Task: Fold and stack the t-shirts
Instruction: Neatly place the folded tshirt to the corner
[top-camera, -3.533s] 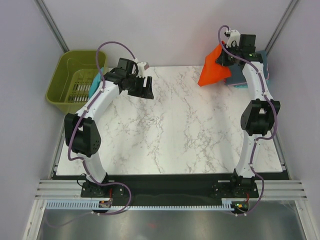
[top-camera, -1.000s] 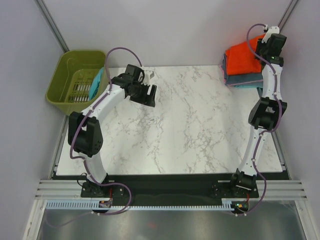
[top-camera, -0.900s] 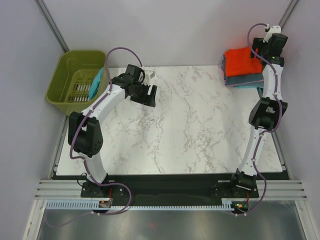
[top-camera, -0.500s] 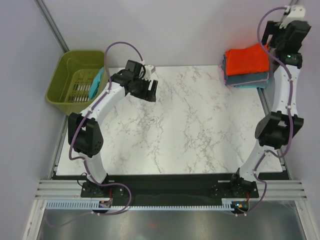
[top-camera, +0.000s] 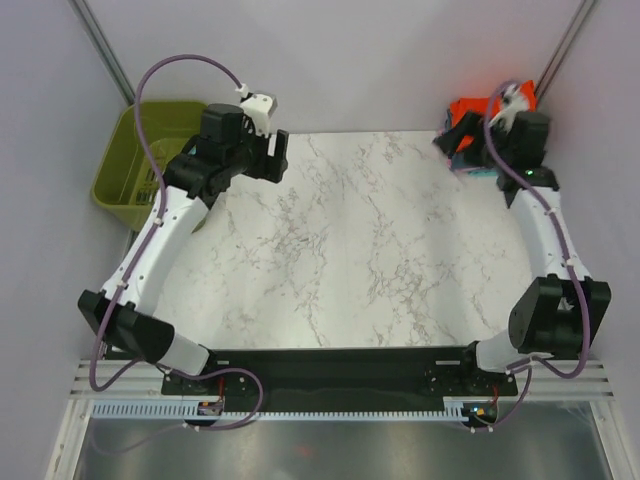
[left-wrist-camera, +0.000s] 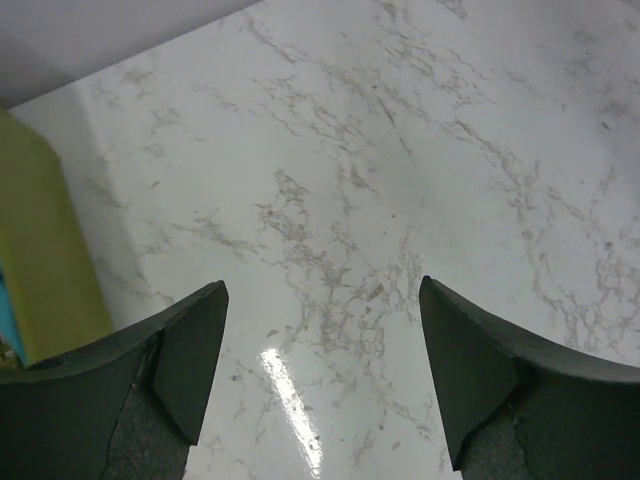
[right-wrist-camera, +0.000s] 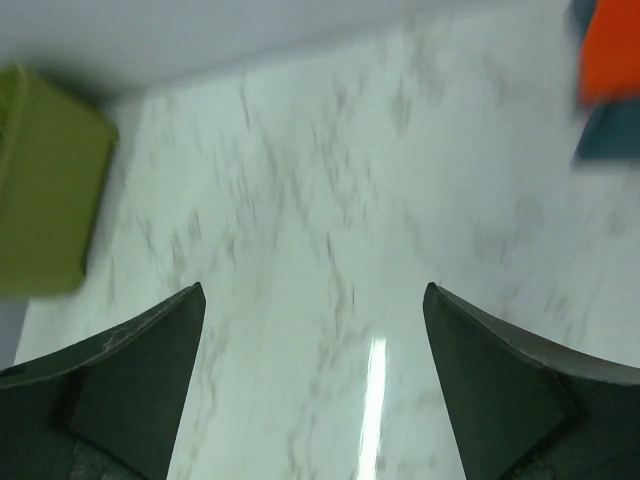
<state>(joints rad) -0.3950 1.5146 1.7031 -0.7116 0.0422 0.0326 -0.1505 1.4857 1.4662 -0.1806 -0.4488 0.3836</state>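
Both the left gripper (left-wrist-camera: 322, 290) and the right gripper (right-wrist-camera: 314, 290) hung spread wide, holding nothing. The orange-red shirt (top-camera: 468, 107) topped a folded pile at one o'clock on the table (top-camera: 370, 250), the right gripper just beside it. The basket (top-camera: 115, 170) sat at ten o'clock, with a sliver of teal cloth (left-wrist-camera: 4, 322) at its wall. The next shirt likely called for the left gripper to pinch one edge deep, lift clear of the rim, and the right to avoid nudging the pile.
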